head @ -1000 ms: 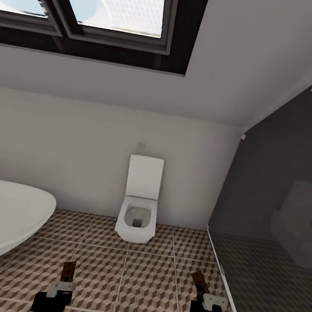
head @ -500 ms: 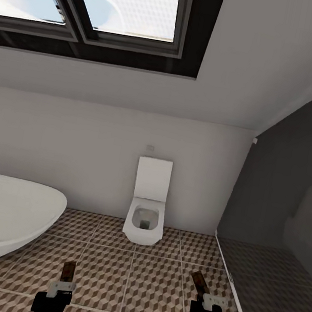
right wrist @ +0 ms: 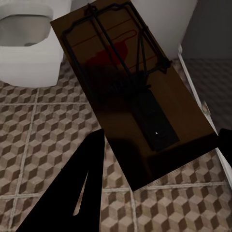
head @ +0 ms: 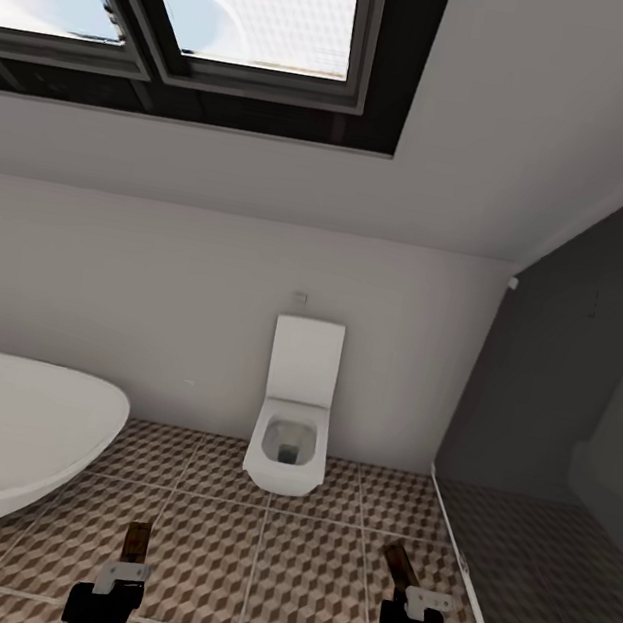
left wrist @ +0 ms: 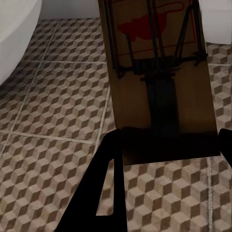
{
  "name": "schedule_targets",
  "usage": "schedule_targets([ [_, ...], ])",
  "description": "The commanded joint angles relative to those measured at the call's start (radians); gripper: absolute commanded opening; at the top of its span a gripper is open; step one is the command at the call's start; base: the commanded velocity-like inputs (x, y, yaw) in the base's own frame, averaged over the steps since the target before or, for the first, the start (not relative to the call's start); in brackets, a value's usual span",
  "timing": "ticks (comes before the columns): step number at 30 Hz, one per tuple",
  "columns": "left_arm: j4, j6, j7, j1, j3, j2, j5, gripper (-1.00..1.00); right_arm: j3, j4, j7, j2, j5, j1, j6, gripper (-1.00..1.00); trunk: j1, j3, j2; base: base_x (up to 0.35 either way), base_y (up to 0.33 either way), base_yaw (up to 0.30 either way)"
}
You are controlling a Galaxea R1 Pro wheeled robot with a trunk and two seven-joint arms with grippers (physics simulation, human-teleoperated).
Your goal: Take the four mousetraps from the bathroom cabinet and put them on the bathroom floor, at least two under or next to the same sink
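Observation:
Each of my grippers holds a mousetrap above the bathroom floor [head: 260,556]. The left gripper [head: 129,565] is shut on a brown wooden mousetrap [head: 137,540], whose board with wire spring and red mouse print shows large in the left wrist view [left wrist: 159,82] between the dark fingers [left wrist: 108,193]. The right gripper [head: 410,600] is shut on a second mousetrap [head: 401,565], seen close in the right wrist view [right wrist: 130,101] over the cube-patterned tiles [right wrist: 43,140]. The cabinet and the sink are out of view.
A white square toilet [head: 292,430] stands against the far wall ahead. A white oval bathtub [head: 6,443] fills the left. The dark shower area [head: 545,553] with a glass screen lies to the right. A skylight window [head: 200,9] is overhead.
The whole view has swung slightly, so toilet and tub have shifted right in the picture. Both grippers keep the same hold on their mousetraps.

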Motion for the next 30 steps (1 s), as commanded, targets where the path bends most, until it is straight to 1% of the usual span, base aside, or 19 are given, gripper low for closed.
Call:
schedule_targets([
  [1, 0.003, -0.003, 0.004, -0.001, -0.005, -0.001, -0.003, -1.0, 0.008, 0.0, -0.002, -0.001, -0.01, 0.0, -0.003, -1.0, 0.001, 0.0, -0.001, 0.256, 0.0, 0.0],
  [4, 0.003, -0.003, 0.004, -0.001, -0.005, -0.001, -0.003, -1.0, 0.008, 0.0, -0.002, -0.001, -0.01, -0.001, -0.003, -1.0, 0.001, 0.0, -0.001, 0.259, 0.0, 0.0],
  [7, 0.003, -0.003, 0.004, -0.001, -0.005, -0.001, -0.002, -1.0, 0.008, 0.0, -0.002, 0.0, -0.01, 0.0, -0.003, -1.0, 0.001, 0.0, -0.001, 0.091, 0.0, 0.0],
  [22, 0.003, -0.003, 0.004, -0.001, -0.005, -0.001, -0.002, -1.0, 0.009, 0.0, -0.001, 0.0, -0.01, 0.0, -0.003, -1.0, 0.001, 0.0, -0.001, 0.005, 0.0, 0.0],
  [30, 0.002, -0.004, 0.006, -0.001, -0.005, 0.003, -0.002, -1.0, 0.01, 0.0, -0.001, 0.001, -0.009, 0.0, -0.004, -1.0, 0.001, 0.0, -0.001, 0.0, 0.0, 0.0],
])
